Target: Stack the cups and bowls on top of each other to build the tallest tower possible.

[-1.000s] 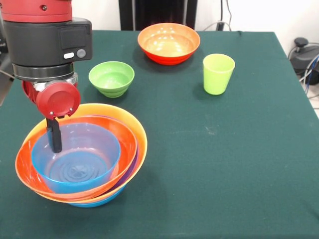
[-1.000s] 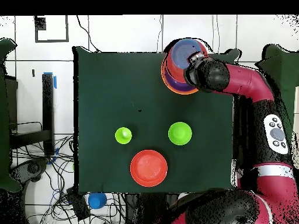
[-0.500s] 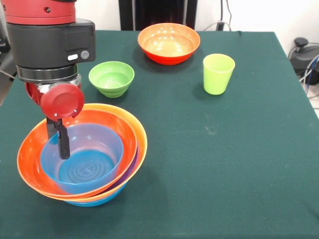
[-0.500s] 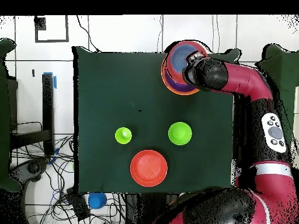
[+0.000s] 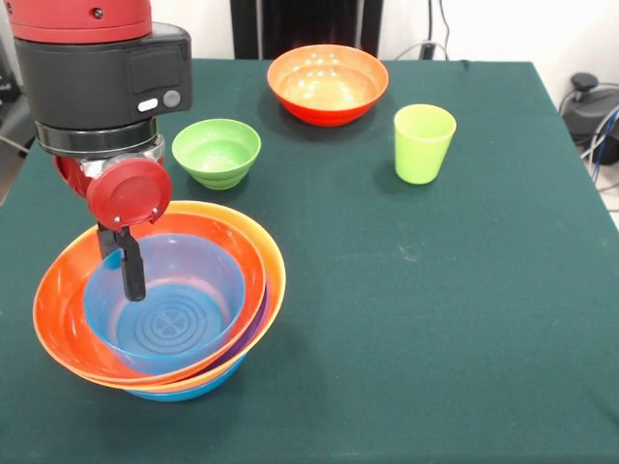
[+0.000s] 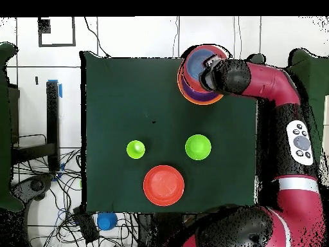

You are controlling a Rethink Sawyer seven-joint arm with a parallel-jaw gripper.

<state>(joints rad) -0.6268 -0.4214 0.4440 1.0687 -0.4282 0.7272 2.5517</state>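
- You are looking at a green worktop (image 5: 464, 319) with the arm coming down over its near left corner in the front view.
- The tower (image 5: 160, 300) is sitting there: a blue bowl (image 5: 164, 304) nested in a red-orange one, inside a purple rim and a big orange bowl, with another blue rim peeking out underneath. From overhead it is lying at the table's far right corner (image 6: 200, 80).
- The nest is leaning a little, its rims not level, so you should be treating it as easy to nudge off true.
- The claw (image 5: 131, 271) is straddling the top blue bowl's left wall, one finger inside and one outside. You cannot tell whether it is spread or pinching the rim.
- A loose red-orange bowl (image 5: 328, 83) is waiting at the far side, right of centre.
- A small lime-green bowl (image 5: 217, 151) is resting between that bowl and the tower, apart from both.
- The lime-green cup (image 5: 424, 143) is standing upright at the far right, well away from the stack.
- These pieces are probably light, stiff, glossy plastic, so likely slippery; you should be taking each by its rim wall, one finger inside and one outside, and the tapered cup across its upper wall.
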